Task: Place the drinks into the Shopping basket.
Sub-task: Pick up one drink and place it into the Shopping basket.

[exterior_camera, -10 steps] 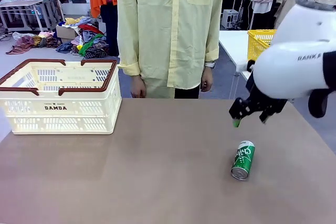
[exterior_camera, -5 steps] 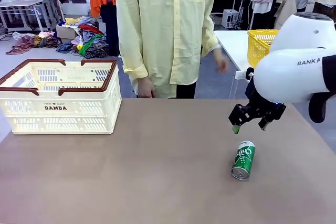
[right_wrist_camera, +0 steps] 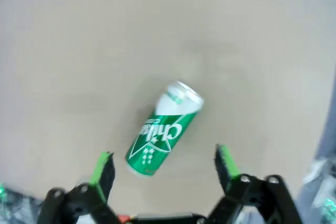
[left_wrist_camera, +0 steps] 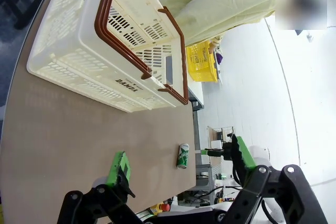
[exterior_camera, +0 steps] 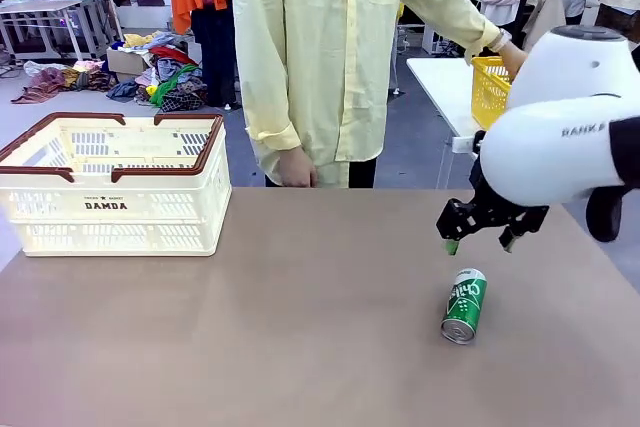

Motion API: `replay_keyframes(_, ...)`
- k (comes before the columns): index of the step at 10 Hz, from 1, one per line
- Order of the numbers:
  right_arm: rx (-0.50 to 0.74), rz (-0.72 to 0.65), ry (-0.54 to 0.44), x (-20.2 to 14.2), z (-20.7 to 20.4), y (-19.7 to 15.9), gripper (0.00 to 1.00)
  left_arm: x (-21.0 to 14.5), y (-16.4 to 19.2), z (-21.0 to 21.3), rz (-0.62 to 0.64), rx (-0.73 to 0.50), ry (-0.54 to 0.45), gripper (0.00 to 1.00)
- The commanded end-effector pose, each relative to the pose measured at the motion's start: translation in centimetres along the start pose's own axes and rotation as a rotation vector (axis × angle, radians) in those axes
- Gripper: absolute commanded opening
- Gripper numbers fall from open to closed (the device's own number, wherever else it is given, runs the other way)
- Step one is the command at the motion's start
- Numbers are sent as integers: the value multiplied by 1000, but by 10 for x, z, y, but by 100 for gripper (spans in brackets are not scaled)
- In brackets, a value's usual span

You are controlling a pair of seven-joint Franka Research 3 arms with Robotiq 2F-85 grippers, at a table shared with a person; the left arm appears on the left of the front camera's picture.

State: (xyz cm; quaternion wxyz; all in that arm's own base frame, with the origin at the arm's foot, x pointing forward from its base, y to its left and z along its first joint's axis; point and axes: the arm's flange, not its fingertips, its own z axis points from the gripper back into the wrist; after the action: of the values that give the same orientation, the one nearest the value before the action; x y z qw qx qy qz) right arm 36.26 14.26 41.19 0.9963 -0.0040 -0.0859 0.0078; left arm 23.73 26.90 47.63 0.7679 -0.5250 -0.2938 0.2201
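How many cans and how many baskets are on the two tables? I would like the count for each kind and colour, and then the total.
green can: 1
cream-white Shopping basket: 1
yellow mesh basket: 1
Total: 3

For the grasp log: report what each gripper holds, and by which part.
Nothing is held. The right gripper hangs open above the green can lying on the table; the left gripper is open and empty too.
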Motion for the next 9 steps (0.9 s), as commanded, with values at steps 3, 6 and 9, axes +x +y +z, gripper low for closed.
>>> replay_keyframes(3,-136,-598,103,-22,-29,-3,100,2,1,1,-16,-21,-5,100)
replay_keyframes(6,-6,-607,122,-20,-42,-8,100,2,1,1,-16,-21,-5,100)
replay_keyframes(9,82,-564,175,-27,-60,-15,100,2,1,1,-16,-21,-5,100)
